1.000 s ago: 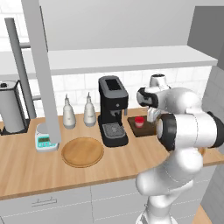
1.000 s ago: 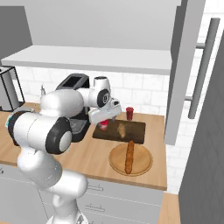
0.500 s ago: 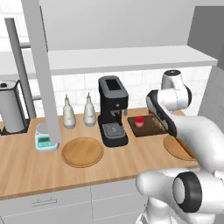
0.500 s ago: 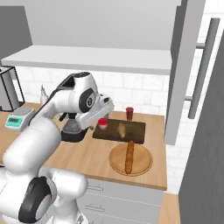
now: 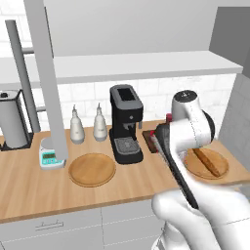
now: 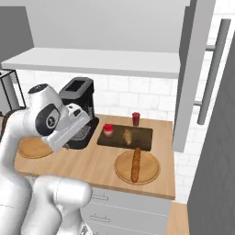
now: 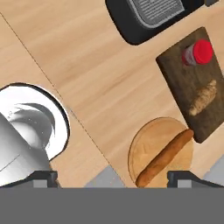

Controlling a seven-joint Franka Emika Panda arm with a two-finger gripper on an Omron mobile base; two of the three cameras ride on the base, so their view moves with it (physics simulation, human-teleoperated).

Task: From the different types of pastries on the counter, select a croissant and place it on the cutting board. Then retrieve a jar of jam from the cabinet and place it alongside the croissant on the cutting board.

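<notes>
The dark-brown cutting board (image 6: 137, 140) lies on the light-wood counter (image 7: 87, 78), right of the coffee machine. On it rest the small golden croissant (image 6: 128, 135) and, beside it, the bright-red jar of jam (image 6: 108, 130). In the hand view the board (image 7: 183, 83), jar (image 7: 199, 52) and croissant (image 7: 203, 98) sit at the upper right. My gripper (image 7: 113, 179) hangs high over the counter's front edge, well away from the board. It is open, its fingertips (image 7: 41, 177) wide apart and nothing between them. The long brown baguette (image 6: 135, 164) lies on a round plate (image 6: 121, 170).
A black coffee machine (image 5: 126, 124) stands left of the board, and a darker red cylinder (image 6: 136, 118) behind it. Another round plate (image 5: 92, 169), two bottles (image 5: 76, 126), a small kitchen scale (image 5: 49, 157) and a paper-towel roll (image 5: 12, 124) lie further left. An open grey cabinet door (image 6: 193, 73) hangs at the right.
My arm has drawn back from the cutting board and swung up toward the counter's front edge. The jar and croissant have stayed on the board.
</notes>
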